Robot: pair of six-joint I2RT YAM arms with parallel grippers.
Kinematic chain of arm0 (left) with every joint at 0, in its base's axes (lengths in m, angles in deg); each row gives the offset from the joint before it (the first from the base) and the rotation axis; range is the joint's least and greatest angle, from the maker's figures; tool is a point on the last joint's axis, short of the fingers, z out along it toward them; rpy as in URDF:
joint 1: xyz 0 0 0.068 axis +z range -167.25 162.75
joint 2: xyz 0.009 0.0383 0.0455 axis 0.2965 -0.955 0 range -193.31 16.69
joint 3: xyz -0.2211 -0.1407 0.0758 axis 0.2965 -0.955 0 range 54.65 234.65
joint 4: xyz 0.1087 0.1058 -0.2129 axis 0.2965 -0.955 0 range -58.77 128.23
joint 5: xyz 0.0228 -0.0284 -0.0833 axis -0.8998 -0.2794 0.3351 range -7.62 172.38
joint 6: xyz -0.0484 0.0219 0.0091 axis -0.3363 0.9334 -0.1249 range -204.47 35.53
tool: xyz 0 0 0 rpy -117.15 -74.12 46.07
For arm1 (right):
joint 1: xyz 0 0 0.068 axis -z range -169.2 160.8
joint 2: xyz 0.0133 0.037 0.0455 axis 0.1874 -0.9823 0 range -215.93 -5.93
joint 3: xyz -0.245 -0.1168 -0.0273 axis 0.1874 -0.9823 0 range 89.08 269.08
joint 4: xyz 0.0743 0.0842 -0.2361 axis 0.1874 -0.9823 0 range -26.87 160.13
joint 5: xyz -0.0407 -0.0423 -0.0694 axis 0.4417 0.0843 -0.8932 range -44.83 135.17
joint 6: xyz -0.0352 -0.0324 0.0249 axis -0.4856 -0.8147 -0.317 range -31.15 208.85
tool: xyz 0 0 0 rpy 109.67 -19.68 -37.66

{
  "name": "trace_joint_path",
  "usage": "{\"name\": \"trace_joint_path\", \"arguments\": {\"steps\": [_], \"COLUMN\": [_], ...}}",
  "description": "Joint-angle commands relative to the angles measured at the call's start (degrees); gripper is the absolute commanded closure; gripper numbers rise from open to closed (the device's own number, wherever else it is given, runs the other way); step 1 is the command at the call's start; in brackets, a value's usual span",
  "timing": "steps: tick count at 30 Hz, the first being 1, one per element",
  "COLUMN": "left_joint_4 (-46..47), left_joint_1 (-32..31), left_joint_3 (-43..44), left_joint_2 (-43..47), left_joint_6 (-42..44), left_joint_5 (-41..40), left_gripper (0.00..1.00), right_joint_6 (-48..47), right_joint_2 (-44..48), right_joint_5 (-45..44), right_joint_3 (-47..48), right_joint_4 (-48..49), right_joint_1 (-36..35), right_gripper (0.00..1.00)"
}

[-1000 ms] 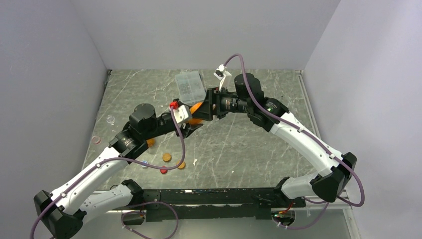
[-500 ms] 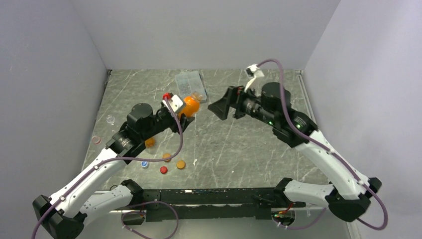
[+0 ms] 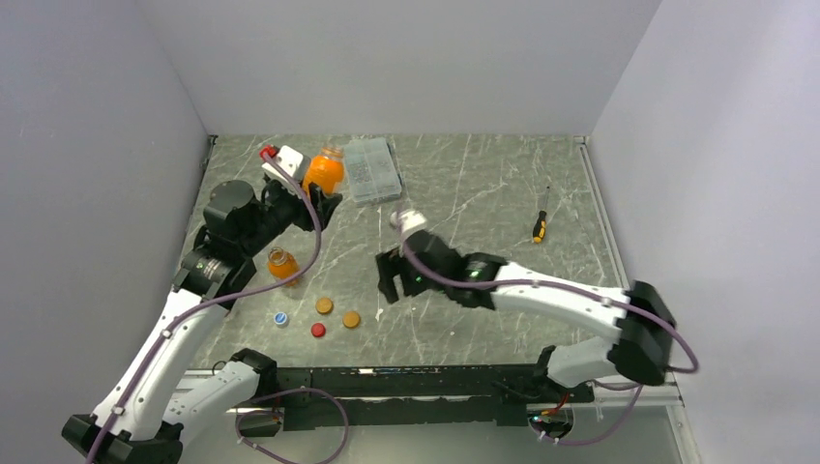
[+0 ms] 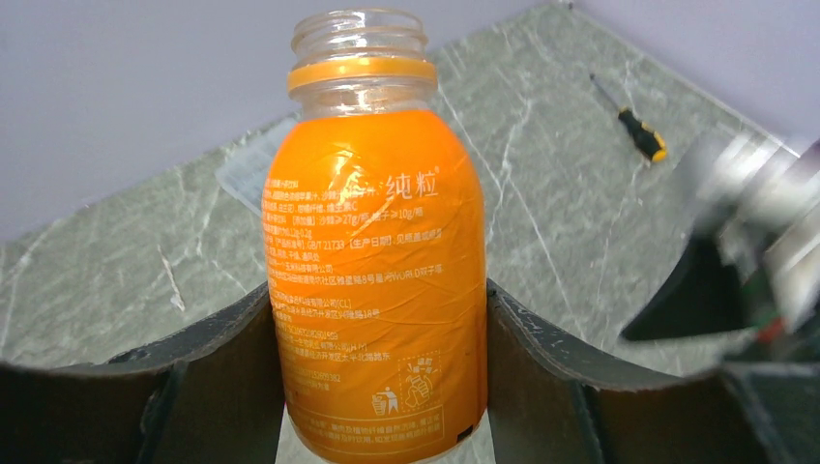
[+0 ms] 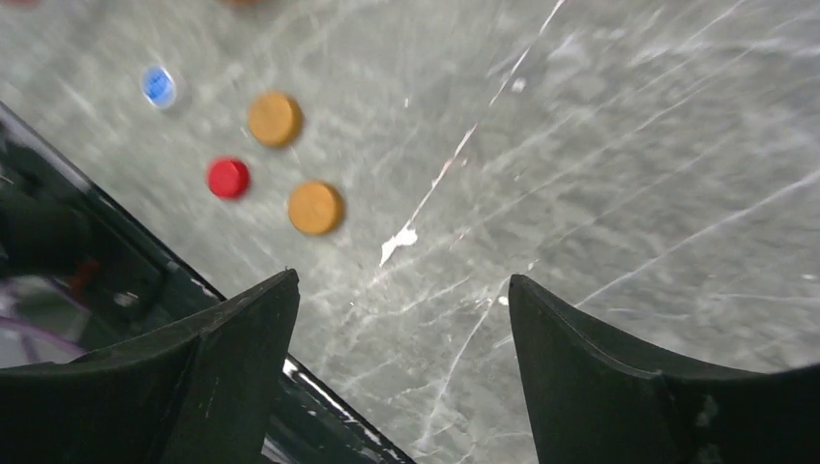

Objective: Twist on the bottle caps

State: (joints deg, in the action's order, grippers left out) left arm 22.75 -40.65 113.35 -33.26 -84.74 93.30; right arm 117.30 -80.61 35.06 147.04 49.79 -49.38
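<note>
Left end effector (image 4: 377,302) clamps orange bottle (image 4: 372,193); right end effector (image 5: 401,285) spread above marbled table (image 5: 629,145).

Two orange bottles (image 3: 324,174) (image 3: 282,263), two orange caps (image 3: 324,305) (image 3: 351,319), one red cap (image 3: 318,330), one blue cap (image 3: 280,317), one box (image 3: 372,169) and one screwdriver (image 3: 540,228) are counted.

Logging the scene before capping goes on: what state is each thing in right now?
left gripper: jaws shut on the held bottle
held bottle: uncapped, neck open
right gripper: jaws open, empty
second bottle: standing on the table, ungripped
orange caps: loose on the table
red cap: loose on the table
blue cap: loose on the table
screwdriver: lying flat
</note>
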Motion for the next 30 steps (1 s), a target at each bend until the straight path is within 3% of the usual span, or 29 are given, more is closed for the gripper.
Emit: {"name": "trace_joint_path", "arguments": {"steps": [1, 8, 14, 30], "left_joint_4": [-0.3, -0.2, -1.1, -1.4], "left_joint_1": [0.4, 0.4, 0.4, 0.4], "left_joint_3": [6.1, 8.9, 10.2, 9.7], "left_joint_2": [0.8, 1.3, 1.0, 0.6], "left_joint_6": [-3.2, -2.6, -1.7, -0.8], "left_joint_5": [-2.7, -5.0, -5.4, -5.3], "left_gripper": [0.56, 0.56, 0.56, 0.56], "right_joint_6": [-3.0, -3.8, -5.0, -4.8], "right_joint_2": [-8.9, -25.1, -33.1, -39.3], "right_joint_5": [-3.5, -3.1, -3.3, -6.2], "right_joint_3": [1.1, 7.5, 13.2, 18.4], "right_joint_4": [9.6, 12.4, 11.6, 5.8], "right_joint_1": [-6.3, -11.1, -12.9, -14.3], "right_gripper": [0.21, 0.26, 0.28, 0.38]}}
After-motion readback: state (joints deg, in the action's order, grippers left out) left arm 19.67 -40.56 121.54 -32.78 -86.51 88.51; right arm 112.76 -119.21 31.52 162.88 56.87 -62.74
